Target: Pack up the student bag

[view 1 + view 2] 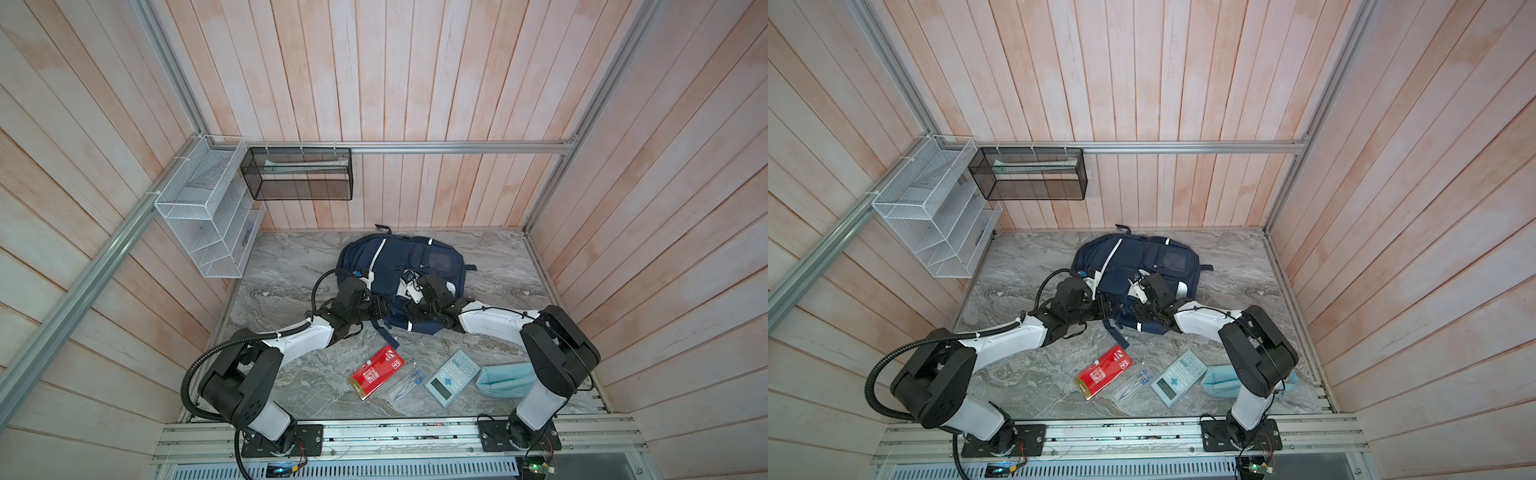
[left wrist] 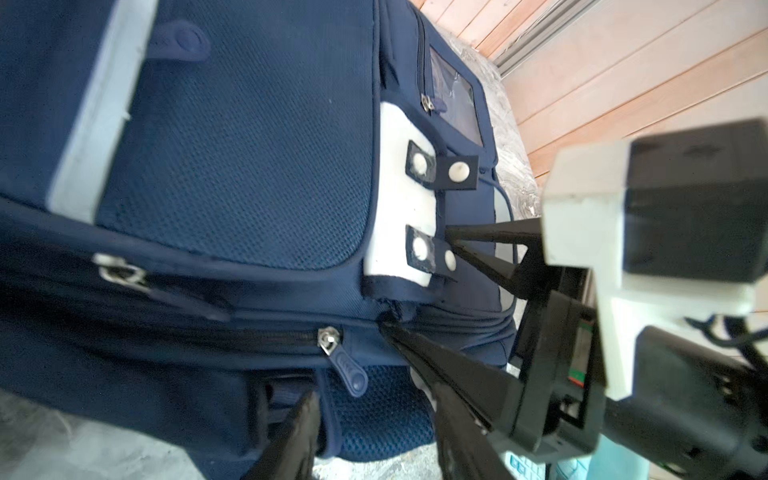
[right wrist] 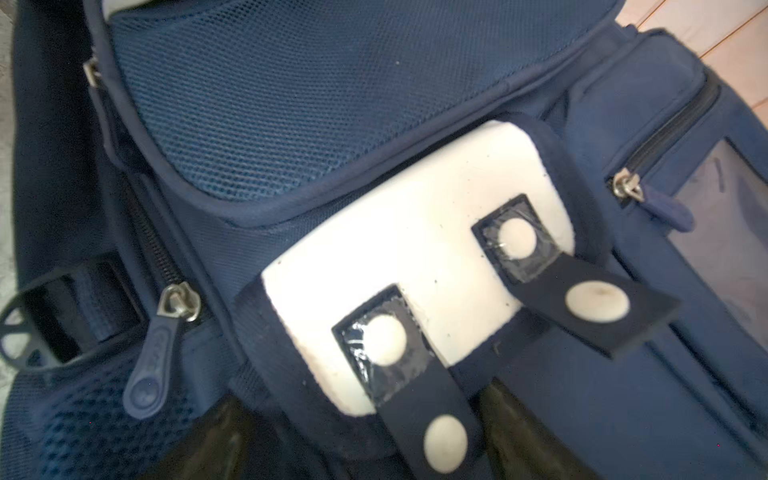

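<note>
The student bag [image 1: 399,259] lies flat on the counter [image 1: 291,266], midway across and toward the back wall. In front of it, left to right, lie a flat packet [image 1: 376,372], a sleeve of pens [image 1: 409,383], a calculator [image 1: 453,377] and a soft pouch [image 1: 498,380]. The left gripper [image 2: 374,415] and right gripper [image 2: 419,278] meet over the bag's near end. Two wire baskets [image 1: 199,216] hang at the back left corner, above the counter.

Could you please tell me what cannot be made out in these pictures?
Inside of the student bag: no view looks into it.
Hold of the left gripper: fingers cut off by the edge and blurred in the left wrist view, indistinct against the dark bag in both top views.
The light-blue pouch: partly behind the right arm in both top views.
Print on the red packet: too small in both top views.
</note>
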Controlling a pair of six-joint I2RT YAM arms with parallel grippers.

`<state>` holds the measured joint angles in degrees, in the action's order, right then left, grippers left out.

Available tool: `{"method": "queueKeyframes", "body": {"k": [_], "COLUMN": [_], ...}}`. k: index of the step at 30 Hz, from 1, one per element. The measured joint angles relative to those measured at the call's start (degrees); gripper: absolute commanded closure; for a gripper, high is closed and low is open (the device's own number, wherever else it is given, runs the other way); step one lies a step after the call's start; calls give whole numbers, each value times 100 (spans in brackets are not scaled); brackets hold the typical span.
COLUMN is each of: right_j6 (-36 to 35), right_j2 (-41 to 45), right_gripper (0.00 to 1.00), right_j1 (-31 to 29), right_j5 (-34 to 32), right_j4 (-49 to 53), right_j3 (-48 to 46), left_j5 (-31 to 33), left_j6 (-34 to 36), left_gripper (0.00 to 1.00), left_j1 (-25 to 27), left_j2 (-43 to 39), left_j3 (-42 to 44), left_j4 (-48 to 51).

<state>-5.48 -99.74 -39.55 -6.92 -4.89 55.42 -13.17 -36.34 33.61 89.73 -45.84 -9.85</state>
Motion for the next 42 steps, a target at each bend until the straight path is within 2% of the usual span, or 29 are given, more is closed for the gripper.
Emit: {"method": "queueKeyframes", "body": {"k": [2, 3, 4, 6, 12, 16, 21, 33, 37, 42], "right_j6": [-81, -109, -116, -138, -225, -214, -177, -94, -72, -50], "right_j2": [-118, -136, -136, -118, -35, 11, 42, 44, 44, 68], "right_gripper": [70, 82, 88, 93, 97, 99, 99, 100, 100, 100], "right_j1": [-28, -17, 0, 50, 144, 155, 162, 188, 188, 188], "right_j5": [-70, -42, 4, 192, 557, 745, 887, 964, 977, 973], "right_j4": [-74, -116, -149, -199, -269, -297, -323, -339, -378, -455], "right_j3": [92, 114, 122, 120, 55, 11, -26, -37, -63, -131], "left_j5": [46, 74, 127, 258, 597, 931, 1377, 1508, 1419, 1357], "left_j6": [35, 50, 83, 153, 398, 551, 699, 748, 748, 789], "left_gripper": [56, 57, 57, 57, 58, 62, 63, 63, 76, 100], "left_j1": [35, 44, 52, 74, 131, 133, 133, 260, 264, 267], "left_j2": [118, 197, 280, 446, 688, 734, 772, 927, 1038, 1040], "left_j3": [-7, -13, -31, -127, -597, -918, -1021, -831, -831, -833], "left_j4": [4, 13, 33, 142, 452, 656, 979, 1163, 1029, 1036]}}
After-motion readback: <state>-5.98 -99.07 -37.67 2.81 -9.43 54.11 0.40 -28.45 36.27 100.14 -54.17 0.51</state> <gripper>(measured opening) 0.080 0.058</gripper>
